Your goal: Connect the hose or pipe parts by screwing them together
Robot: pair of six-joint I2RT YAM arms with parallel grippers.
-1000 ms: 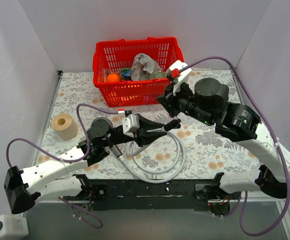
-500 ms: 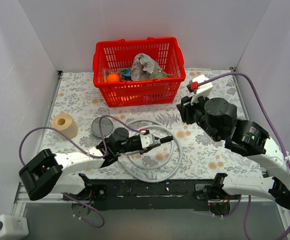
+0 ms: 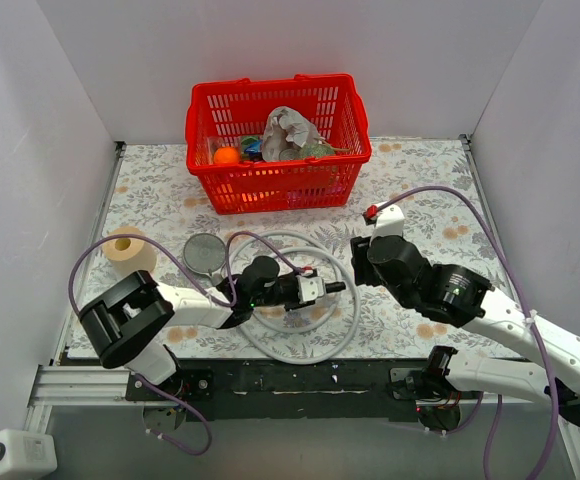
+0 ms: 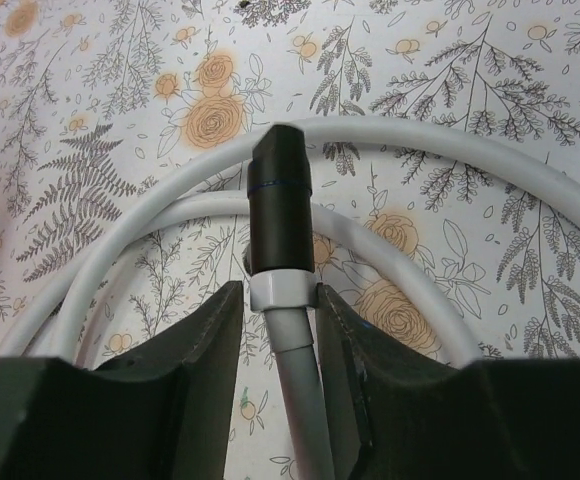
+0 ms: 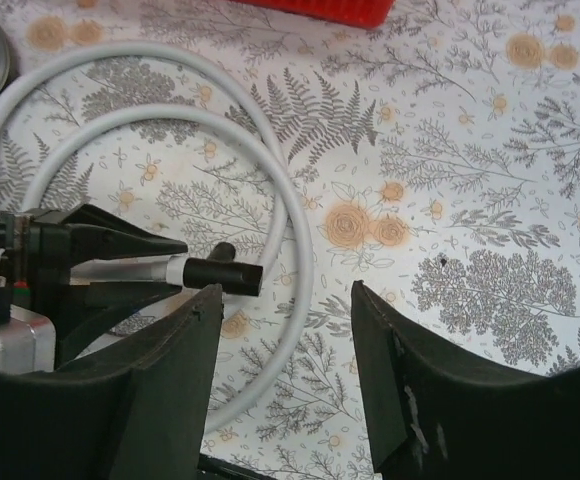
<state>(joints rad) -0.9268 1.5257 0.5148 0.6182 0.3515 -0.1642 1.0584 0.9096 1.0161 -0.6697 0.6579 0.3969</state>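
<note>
The light-grey hose (image 3: pixel 342 330) lies coiled on the flowered table (image 3: pixel 430 200). My left gripper (image 3: pixel 313 289) lies low over the coil, open around the hose's end just behind its white nut (image 4: pixel 282 292). A dark straight piece (image 4: pixel 280 205) sticks out past the nut, pointing right. The shower head's round grey disc (image 3: pixel 203 252) lies face up left of the coil, with its handle hidden behind the left arm. My right gripper (image 3: pixel 360 262) hovers right of the dark tip, open, with nothing between its fingers (image 5: pixel 160 350). The right wrist view also takes in the hose (image 5: pixel 295 250) and the dark piece (image 5: pixel 225 274).
A red basket (image 3: pixel 270 185) holding several items stands at the back. A beige roll (image 3: pixel 125 250) sits at the left edge. Purple cables (image 3: pixel 120 262) loop over the left arm. White walls close in on the left, back and right.
My right gripper has opened and dropped back toward the right front. The left arm has lowered toward the table, its fingers now loosened around the hose end.
</note>
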